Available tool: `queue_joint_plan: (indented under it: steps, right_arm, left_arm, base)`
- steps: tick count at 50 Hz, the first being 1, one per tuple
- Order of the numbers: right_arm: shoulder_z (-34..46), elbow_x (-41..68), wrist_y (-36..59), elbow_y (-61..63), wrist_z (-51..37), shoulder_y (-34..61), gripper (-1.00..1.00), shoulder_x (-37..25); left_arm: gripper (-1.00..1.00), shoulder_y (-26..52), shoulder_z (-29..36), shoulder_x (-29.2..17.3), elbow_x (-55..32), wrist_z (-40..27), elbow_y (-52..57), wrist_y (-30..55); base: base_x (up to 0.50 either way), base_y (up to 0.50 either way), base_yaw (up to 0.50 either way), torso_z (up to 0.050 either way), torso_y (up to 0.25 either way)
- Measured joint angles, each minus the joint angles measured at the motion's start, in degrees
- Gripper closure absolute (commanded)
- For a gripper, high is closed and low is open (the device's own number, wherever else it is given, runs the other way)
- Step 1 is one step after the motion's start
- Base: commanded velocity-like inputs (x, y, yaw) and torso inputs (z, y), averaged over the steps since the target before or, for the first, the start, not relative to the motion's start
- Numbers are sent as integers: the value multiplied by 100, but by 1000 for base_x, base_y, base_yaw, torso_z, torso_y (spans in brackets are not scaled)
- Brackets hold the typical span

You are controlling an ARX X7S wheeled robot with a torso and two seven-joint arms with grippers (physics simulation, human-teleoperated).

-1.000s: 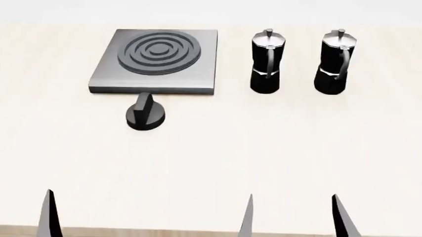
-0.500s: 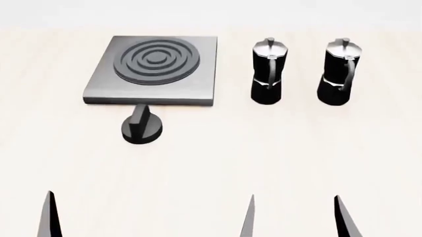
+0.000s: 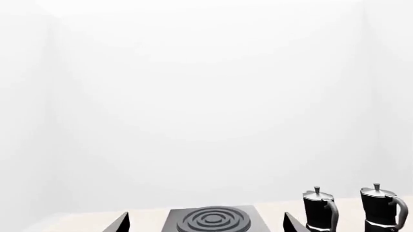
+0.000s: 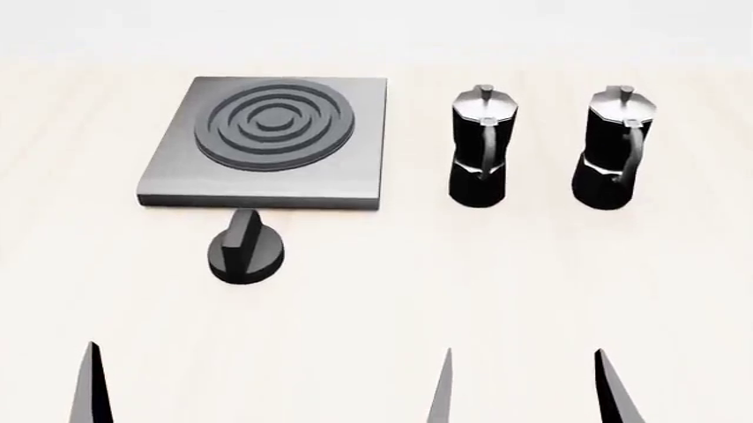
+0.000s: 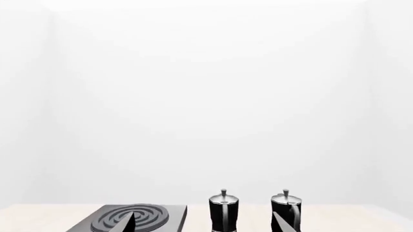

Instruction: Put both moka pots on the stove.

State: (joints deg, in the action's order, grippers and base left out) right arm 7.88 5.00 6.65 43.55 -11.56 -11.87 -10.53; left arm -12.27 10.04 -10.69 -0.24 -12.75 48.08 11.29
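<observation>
standing on the pale bench point(image 4: 495, 291), both glossy black faceted moka pots point(image 4: 480, 146) point(image 4: 615, 148) wait beside the flat grey metal stove point(image 4: 266, 145), which is bare. nothing is done yet. both jaws are spread apart, empty.

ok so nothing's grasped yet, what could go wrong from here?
1. The two moka pots stand side by side, tall and narrow-waisted; reaching for one could tip the other.
2. The black knob sits just in front of the stove, so an arm sweeping in low could hit it.
3. Both pots must share the ring burner; the second could knock the first.
</observation>
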Motion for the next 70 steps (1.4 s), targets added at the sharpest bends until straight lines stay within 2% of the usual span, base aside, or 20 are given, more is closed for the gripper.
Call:
queue_joint_plan:
  steps: [70]
  right_arm:
    - [176,137,-22,100,-294,18,-100,-284]
  left_arm:
    - [-100,57,195,-247,-117,-286,-53,-51]
  base:
    - [141,0,0,0,0]
